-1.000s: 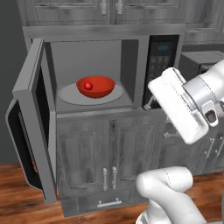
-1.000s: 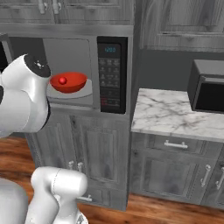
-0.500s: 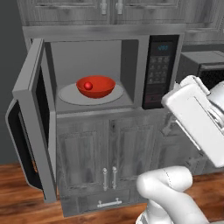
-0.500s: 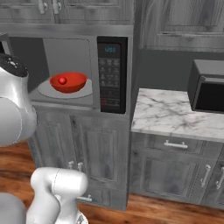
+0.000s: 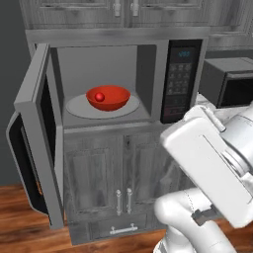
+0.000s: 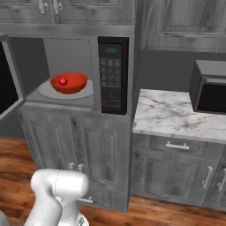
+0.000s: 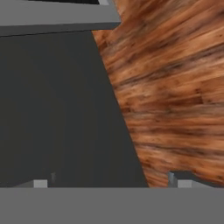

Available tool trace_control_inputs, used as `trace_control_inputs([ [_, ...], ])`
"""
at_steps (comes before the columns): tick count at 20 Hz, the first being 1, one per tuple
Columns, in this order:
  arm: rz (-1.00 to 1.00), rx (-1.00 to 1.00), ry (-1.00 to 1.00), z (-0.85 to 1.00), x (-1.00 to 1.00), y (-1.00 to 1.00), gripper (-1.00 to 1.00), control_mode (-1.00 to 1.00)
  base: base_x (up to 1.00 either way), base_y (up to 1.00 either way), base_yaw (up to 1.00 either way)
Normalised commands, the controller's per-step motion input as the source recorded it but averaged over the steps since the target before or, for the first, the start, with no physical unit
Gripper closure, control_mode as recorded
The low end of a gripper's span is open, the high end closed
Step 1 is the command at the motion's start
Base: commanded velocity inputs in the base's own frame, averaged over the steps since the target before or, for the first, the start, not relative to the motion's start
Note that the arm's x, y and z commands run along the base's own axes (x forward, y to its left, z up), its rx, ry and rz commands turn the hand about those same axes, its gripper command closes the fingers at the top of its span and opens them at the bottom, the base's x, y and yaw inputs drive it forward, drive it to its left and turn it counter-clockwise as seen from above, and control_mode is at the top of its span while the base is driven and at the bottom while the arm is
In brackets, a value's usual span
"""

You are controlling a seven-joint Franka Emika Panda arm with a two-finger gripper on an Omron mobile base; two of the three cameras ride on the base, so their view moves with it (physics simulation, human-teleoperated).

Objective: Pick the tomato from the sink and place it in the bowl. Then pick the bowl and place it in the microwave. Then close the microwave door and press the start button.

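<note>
— End effector (image 7: 109,181) status first: its two fingertips sit wide apart at the bottom of the hand view, nothing between them, looking at a dark grey panel and the wood floor (image 7: 175,96).

— So where are the things it cares about?

— Tomato (image 5: 100,96) lies inside the bowl (image 5: 108,98), and the bowl rests on the round plate (image 5: 74,106) in the microwave (image 5: 104,79). Both placements look done. What I judge is left: shutting the door (image 5: 37,143) and pressing start on the keypad (image 5: 179,81).

— And the door?

— It stands swung far out to the left, its edge facing the left base camera, the handle visible from there.

— What can go wrong?

— Mostly the push. The door is wide and hinged on the left, so a push near the hinge would give little swing, and the fingers could slide off the flat glass. A hard shove could slam it and jolt the bowl on its plate, perhaps rolling the tomato about.

— Anything about the arm itself?

— Its big white link (image 5: 212,168) sits low on the right in the left base view, close to the bench (image 6: 176,117) and cabinet fronts. Swinging across toward the door, it could clip the microwave's front corner or the keypad and press a button early.

— And start?

— The buttons are small and tightly packed; I cannot tell which is start, so a wrong press is a real risk.
</note>
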Motion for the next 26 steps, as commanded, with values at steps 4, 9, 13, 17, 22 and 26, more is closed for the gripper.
trace_control_inputs([
  [4, 0.00, 0.00, 0.02, 0.00, 0.00, 0.46, -1.00, -1.00, 0.00, 0.00, 0.00],
  [9, -0.04, 0.00, 0.02, -0.08, 0.13, 0.52, -1.00, -1.00, 0.00, 0.00, 0.00],
  [13, -0.14, 0.00, 0.00, -0.18, 0.26, 0.80, -1.00, -1.00, 0.00, 0.00, 0.00],
  [17, -0.27, -0.03, 0.00, -0.20, 0.46, 0.92, -1.00, -1.00, 0.00, 0.00, 0.00],
  [22, -0.34, -0.07, -0.01, -0.08, 0.43, 0.81, -1.00, -1.00, 0.00, 0.00, 0.00],
  [26, -0.35, -0.13, -0.04, -0.09, 0.67, 0.78, -1.00, -1.00, 0.00, 0.00, 0.00],
])
